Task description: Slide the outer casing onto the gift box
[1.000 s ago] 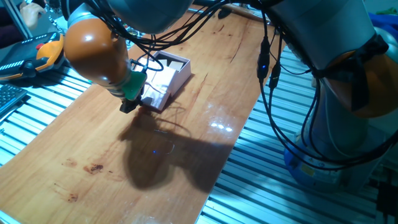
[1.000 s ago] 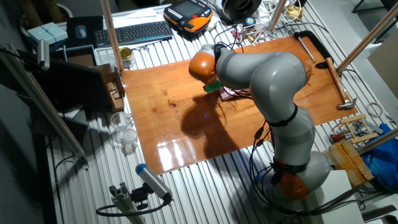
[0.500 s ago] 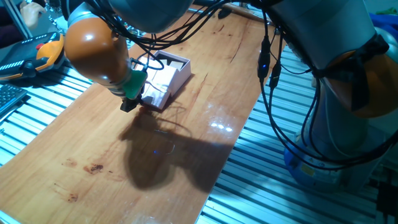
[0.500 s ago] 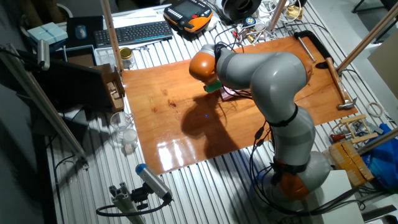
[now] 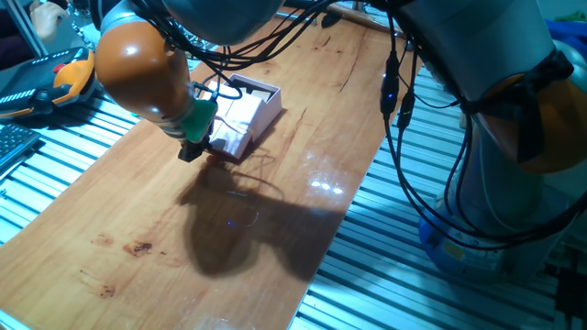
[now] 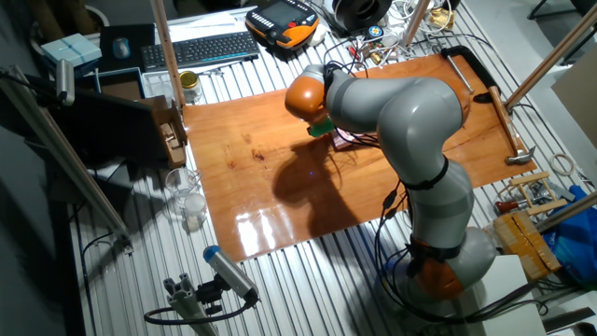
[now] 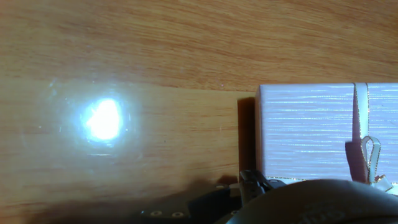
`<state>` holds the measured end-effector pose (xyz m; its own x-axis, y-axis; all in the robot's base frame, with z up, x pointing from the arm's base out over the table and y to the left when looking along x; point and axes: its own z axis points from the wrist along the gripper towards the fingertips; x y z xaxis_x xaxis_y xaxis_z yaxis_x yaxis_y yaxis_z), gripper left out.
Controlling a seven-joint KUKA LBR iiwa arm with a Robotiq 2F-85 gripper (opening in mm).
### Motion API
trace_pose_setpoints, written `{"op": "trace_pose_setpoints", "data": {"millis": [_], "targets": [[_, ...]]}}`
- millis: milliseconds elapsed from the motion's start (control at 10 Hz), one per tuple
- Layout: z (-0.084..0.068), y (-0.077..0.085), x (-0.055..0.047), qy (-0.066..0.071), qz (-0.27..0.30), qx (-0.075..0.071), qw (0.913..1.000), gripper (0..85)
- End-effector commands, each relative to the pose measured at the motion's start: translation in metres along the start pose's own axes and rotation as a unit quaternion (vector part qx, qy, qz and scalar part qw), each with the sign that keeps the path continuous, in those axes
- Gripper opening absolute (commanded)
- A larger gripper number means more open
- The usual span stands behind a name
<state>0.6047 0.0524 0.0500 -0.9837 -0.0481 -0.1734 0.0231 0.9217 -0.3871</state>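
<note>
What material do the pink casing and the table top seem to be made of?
The outer casing looks like pale pink cardboard with a fine ribbed finish and a cream ribbon. The table top looks like varnished wood: grain lines and a bright light reflection show.

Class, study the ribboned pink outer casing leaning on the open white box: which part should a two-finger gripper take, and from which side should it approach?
Grip the outer casing across two opposite side edges, coming from above. It leans tilted on the open white box, so only its thin sides offer parallel faces. Stay clear of the ribbon and bow, probably soft and slippery.
</note>
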Motion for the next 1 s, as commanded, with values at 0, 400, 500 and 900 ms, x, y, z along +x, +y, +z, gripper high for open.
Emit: {"op": "trace_pose_setpoints", "data": {"millis": [0,400,500,900], "targets": [[0.000,-0.001,0.000,0.000,-0.001,0.000,1.0000,0.0],[0.000,-0.003,-0.001,0.002,-0.003,0.001,1.0000,0.0],[-0.001,-0.004,-0.001,0.002,-0.004,0.002,1.0000,0.0],[-0.002,-0.013,-0.003,0.005,-0.010,0.001,0.9999,0.0]]}}
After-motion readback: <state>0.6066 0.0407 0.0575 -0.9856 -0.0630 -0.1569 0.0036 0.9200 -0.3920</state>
